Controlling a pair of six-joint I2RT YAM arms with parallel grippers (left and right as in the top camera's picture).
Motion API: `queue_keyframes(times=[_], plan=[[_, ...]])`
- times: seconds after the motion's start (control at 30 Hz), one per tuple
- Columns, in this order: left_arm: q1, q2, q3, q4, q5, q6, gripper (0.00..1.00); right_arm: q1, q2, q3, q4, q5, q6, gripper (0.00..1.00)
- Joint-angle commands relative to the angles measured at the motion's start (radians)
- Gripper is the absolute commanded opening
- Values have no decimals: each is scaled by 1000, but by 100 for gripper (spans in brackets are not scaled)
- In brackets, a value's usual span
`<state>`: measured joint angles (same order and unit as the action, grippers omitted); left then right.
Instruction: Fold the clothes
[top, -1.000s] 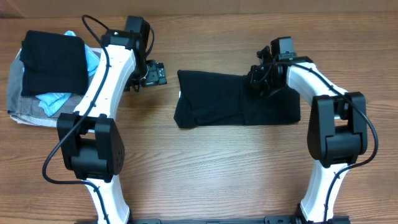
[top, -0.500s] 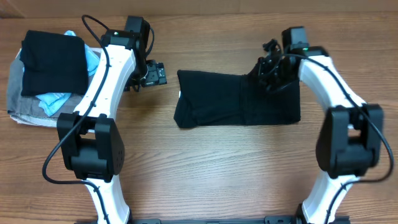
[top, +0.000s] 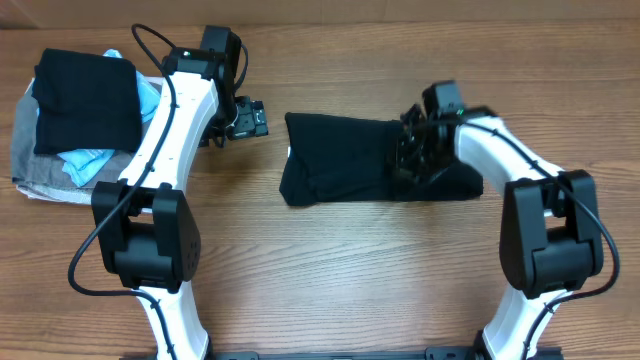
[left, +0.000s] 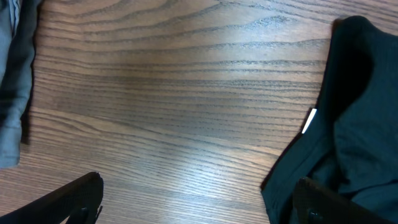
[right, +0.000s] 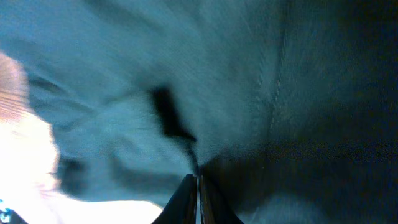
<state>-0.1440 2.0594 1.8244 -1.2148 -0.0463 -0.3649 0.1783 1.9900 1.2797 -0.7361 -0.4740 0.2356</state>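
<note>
Folding is judged partway: black T-shirt (top: 340, 160) lies as a long band beneath the right tool (top: 412, 150), clenched but empty, left tool (top: 250, 118) released alongside; crosswise folds remain.

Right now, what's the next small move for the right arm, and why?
Probably open, then close on the black T-shirt's fabric. The right pincer is shut but empty over the shirt, and the shirt lies as a long strip, not yet halved.
</note>
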Motion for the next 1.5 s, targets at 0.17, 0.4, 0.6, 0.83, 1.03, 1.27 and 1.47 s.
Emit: queue_keyframes(times=[0.17, 0.4, 0.6, 0.83, 1.03, 1.27, 1.47], plan=[[0, -4, -5, 0, -6, -10, 100, -6, -8, -51, 82, -134, -84, 14], [0, -4, -5, 0, -6, -10, 100, -95, -140, 126, -113, -173, -110, 20], [0, -4, -5, 0, -6, -10, 100, -245, -200, 214, -325, 40, -175, 44], [0, -4, -5, 0, -6, -10, 100, -394, -191, 181, -354, 234, -188, 49], [0, -4, -5, 0, -6, -10, 100, -415, -191, 62, -219, 233, -188, 56], [0, -4, -5, 0, -6, -10, 100, -403, -190, -121, 19, 219, -188, 56], [0, -4, -5, 0, -6, -10, 100, -402, -190, -249, 180, 209, -188, 50]])
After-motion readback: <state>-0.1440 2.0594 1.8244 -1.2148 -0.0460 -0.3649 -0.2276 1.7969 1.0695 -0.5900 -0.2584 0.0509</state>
